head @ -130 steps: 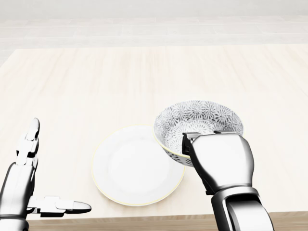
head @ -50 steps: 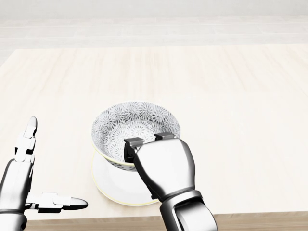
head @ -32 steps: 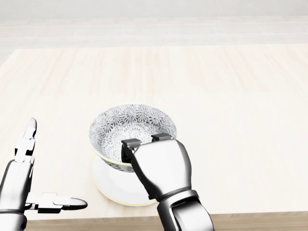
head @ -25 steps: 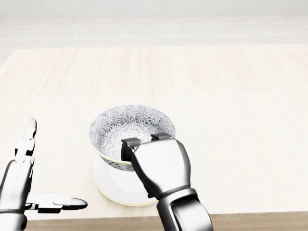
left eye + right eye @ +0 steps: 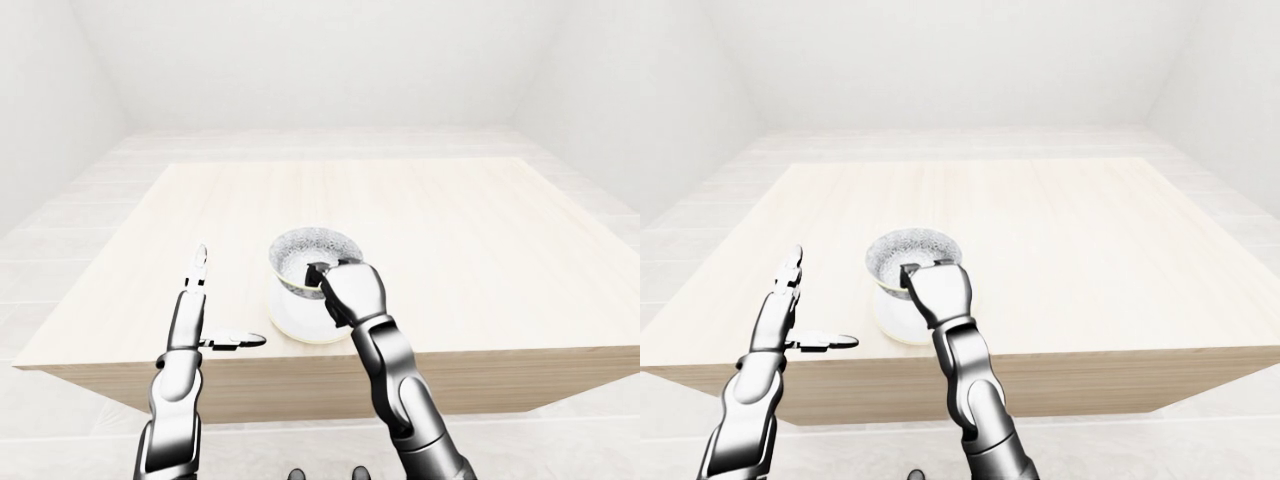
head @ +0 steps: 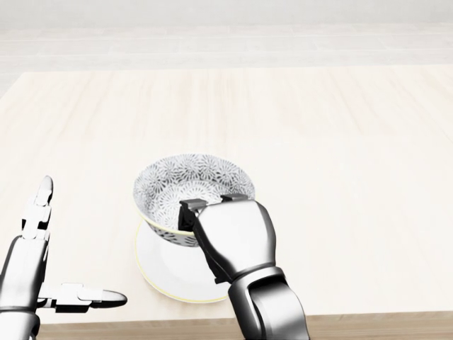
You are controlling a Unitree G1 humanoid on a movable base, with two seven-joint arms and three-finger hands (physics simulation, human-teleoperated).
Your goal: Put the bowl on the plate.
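A bowl (image 6: 177,190) with a grey flower pattern sits over the middle of the white plate (image 6: 164,275), near the table's lower edge in the head view. I cannot tell whether its base touches the plate. My right hand (image 6: 205,208) comes up from the bottom and is shut on the bowl's near rim, with fingertips hooked inside it. The hand hides the plate's right part. My left hand (image 6: 81,242) is open at the lower left, its fingers spread, apart from the plate and holding nothing.
The light wooden table (image 6: 340,142) stretches wide above and to the right of the bowl. Its near edge (image 5: 500,352) runs just below the plate in the left-eye view. White floor and walls surround the table.
The right hand has carried the bowl leftward from beside the plate's right rim to over its middle. In the last half second it barely shifted. The left hand stayed put.
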